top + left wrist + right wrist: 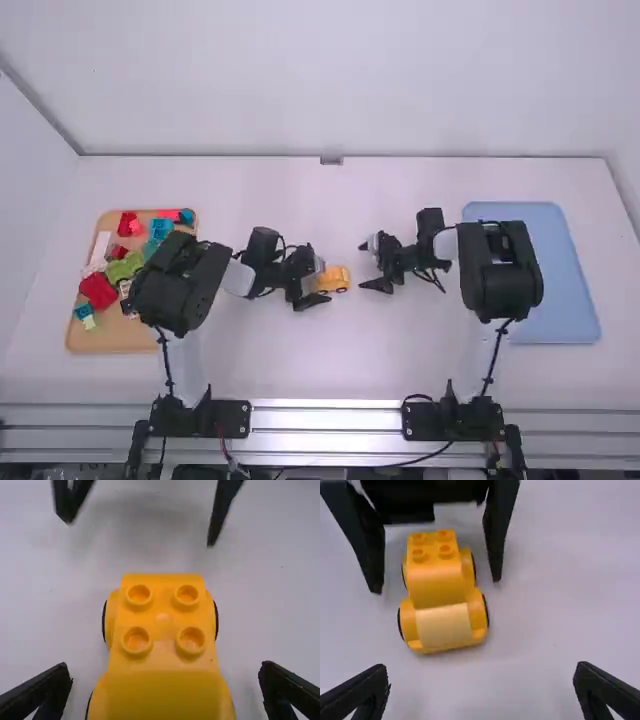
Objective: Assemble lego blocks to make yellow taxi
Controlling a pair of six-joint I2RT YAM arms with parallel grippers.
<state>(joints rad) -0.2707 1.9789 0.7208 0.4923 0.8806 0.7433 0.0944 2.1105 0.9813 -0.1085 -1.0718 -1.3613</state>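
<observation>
Yellow studded plastic car [162, 652]: stiff, probably light; grip sides. Left black gripper [166, 672], right black gripper [481, 672]: both released.

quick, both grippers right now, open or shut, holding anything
Left gripper: open, fingers apart on either side of the yellow car, not gripping it.
Right gripper: open, holding nothing.

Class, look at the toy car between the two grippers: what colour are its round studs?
Yellow-orange; the studs show best in the left wrist view.
</observation>
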